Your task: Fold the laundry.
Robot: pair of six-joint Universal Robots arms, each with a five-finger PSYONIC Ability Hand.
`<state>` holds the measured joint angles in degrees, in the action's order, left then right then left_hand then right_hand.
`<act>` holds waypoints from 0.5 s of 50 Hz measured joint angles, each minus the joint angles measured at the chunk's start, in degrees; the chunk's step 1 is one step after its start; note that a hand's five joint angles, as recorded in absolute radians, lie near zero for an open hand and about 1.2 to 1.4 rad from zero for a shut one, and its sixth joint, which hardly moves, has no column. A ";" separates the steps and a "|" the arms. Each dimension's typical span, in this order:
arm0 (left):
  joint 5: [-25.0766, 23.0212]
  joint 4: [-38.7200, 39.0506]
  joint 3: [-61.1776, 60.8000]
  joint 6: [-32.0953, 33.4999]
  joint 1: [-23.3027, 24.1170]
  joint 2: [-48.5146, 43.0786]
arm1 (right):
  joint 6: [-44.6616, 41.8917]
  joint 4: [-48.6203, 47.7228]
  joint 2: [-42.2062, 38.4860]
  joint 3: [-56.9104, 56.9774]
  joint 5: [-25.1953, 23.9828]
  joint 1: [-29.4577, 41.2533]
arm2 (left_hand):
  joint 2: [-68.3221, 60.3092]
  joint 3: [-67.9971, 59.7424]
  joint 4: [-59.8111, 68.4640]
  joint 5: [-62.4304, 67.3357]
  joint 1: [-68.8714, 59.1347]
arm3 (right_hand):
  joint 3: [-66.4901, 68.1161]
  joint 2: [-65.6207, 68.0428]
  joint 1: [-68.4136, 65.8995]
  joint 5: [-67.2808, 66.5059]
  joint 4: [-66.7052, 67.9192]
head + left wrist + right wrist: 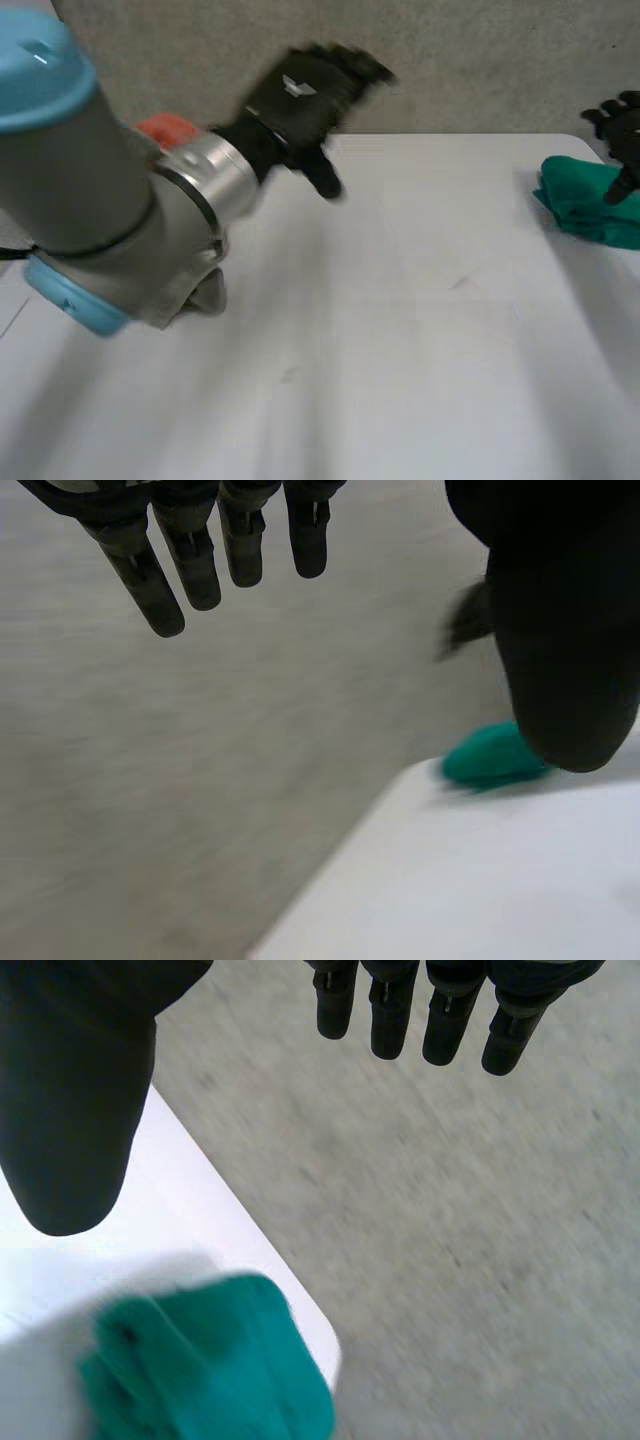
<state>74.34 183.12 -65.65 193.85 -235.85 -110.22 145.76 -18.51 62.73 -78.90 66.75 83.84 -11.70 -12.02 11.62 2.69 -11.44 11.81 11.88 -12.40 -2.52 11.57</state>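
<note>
Right hand (618,120) is hovering over the folded green cloth (585,205), fingers straight and gripping nothing. The cloth is lying folded at the tabletop (400,300) corner. Left hand (305,90) is hanging open and empty, well apart. Folding looks already begun.

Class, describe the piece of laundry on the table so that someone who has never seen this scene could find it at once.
Start with the white table and go to its far right corner. There, close by the robot's black right hand, lies a folded teal-green cloth. Its bright colour and soft folds set it apart from the plain white surface around it.
</note>
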 measured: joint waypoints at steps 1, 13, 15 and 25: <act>1.98 0.52 0.21 0.10 -1.36 0.34 | -0.03 -0.14 1.15 -1.53 -0.34 0.54 | 0.00 0.00 0.00 0.00 0.00 | 0.00 0.00 0.00 0.00 0.00; 13.33 3.98 0.80 19.28 -21.40 -6.94 | -2.26 6.26 11.84 -16.29 -2.18 7.53 | 0.00 0.00 0.00 0.01 0.00 | 0.00 0.00 0.00 0.00 0.00; 13.38 4.24 0.91 24.69 -23.25 -9.70 | -2.52 6.83 11.90 -17.02 -2.16 7.64 | 0.00 0.00 0.00 0.00 0.00 | 0.00 0.00 0.00 0.00 0.00; 12.28 7.93 4.19 42.28 -29.30 -24.93 | -2.85 7.57 11.05 -19.40 -1.91 7.36 | -17.41 -17.16 17.58 16.47 -19.67 | 0.00 0.00 0.00 0.00 0.00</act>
<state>86.62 191.05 -61.46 236.14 -265.15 -135.15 142.91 -10.94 73.78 -98.30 64.84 91.20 -29.11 -29.18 29.20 19.16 -31.10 11.81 11.88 -12.40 -2.52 11.57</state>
